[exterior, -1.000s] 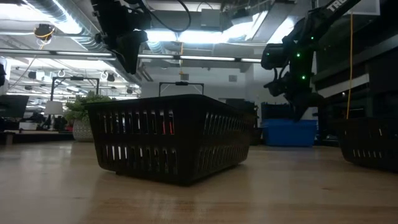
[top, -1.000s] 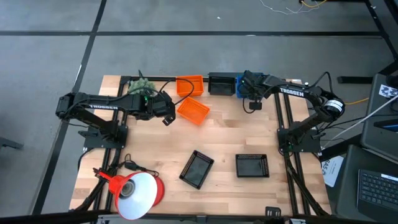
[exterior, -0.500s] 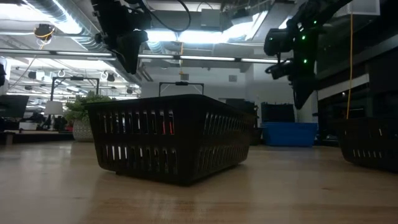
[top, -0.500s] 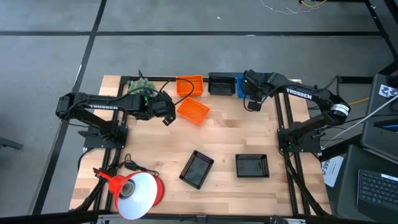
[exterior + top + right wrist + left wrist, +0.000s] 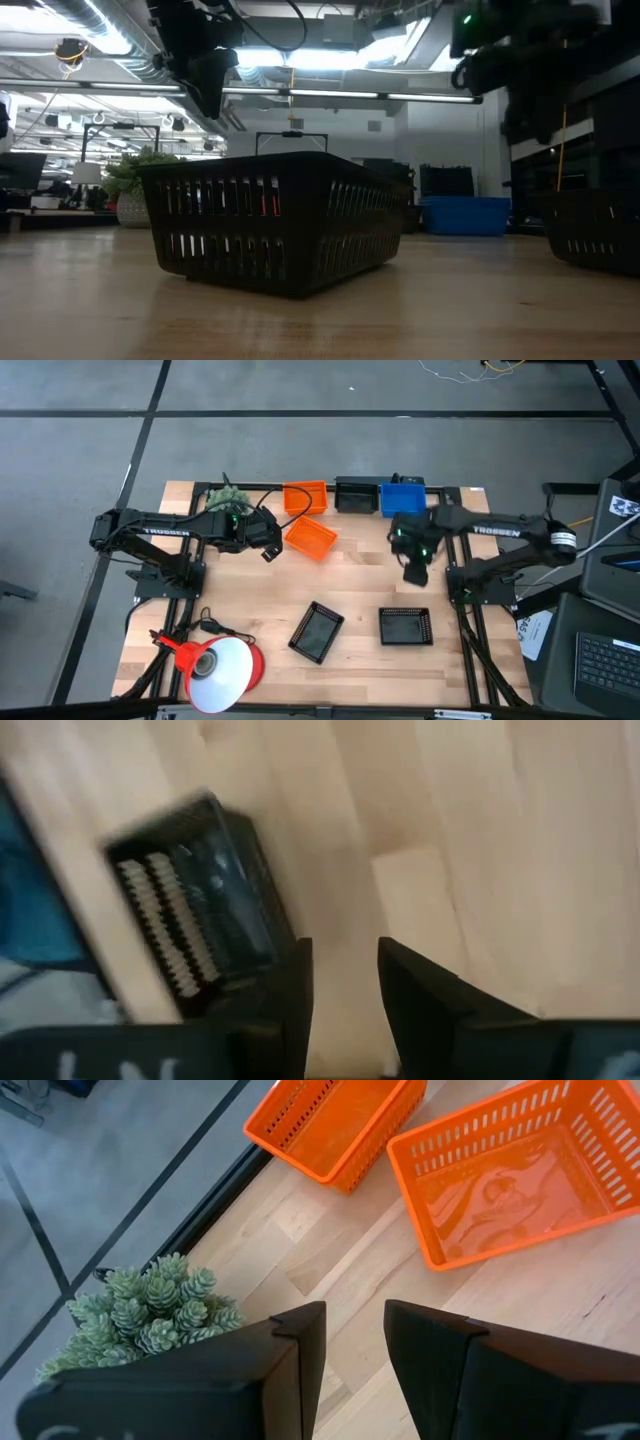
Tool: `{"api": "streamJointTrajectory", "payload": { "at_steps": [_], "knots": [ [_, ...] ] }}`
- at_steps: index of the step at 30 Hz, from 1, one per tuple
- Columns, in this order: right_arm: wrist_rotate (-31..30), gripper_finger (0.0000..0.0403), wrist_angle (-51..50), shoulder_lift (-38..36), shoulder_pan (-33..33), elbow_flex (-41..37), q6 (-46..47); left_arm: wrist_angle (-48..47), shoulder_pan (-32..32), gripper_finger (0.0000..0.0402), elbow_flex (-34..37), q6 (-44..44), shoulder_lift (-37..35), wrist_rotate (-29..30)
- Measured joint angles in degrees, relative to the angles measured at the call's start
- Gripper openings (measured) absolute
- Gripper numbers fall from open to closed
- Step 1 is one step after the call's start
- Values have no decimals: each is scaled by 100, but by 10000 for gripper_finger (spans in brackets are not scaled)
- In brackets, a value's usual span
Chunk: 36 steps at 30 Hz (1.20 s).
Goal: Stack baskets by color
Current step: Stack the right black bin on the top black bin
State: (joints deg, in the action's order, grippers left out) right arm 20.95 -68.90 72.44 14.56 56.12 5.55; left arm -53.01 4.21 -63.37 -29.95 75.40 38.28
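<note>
Hovering released and empty: left gripper beside two orange baskets, right gripper over bare table, between blue basket and black baskets.

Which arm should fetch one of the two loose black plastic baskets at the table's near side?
Right, probably. The right gripper hangs open and empty beside the black basket; the left gripper sits by the orange baskets.

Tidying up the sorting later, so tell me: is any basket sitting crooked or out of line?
Yes. One orange basket and one black basket lie turned at an angle to the table edges; the others sit square.
</note>
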Motion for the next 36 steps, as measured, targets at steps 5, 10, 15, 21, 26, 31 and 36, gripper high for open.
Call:
{"api": "streamJointTrajectory", "payload": {
  "at_steps": [5, 10, 15, 21, 26, 31, 36],
  "knots": [
    [-1084, 115, 303, -263, -1187, -516, 1210, 0, 0, 98, 0, 2, 0, 0],
    [-999, 115, 1019, -284, -2018, -1148, 2000, 2, 0, 98, 0, 4, 0, -1],
    [-1024, 115, 1981, -275, -2601, -1462, 2152, 4, 0, 98, 0, 4, 0, -2],
    [-1307, 115, 2364, -275, -3002, -1474, 2269, 4, 0, 98, 0, 0, -2, 0],
    [-1633, 115, 2351, -272, -3230, -1474, 2308, 4, 0, 98, 0, -1, -1, -2],
    [-1639, 115, 2508, -257, -3430, -1609, 2606, 4, 0, 98, 0, -2, 0, -2],
    [-1640, 115, 2815, -47, -3615, -1921, 2881, 7, 0, 98, 0, 0, -2, -2]
  ]
}}
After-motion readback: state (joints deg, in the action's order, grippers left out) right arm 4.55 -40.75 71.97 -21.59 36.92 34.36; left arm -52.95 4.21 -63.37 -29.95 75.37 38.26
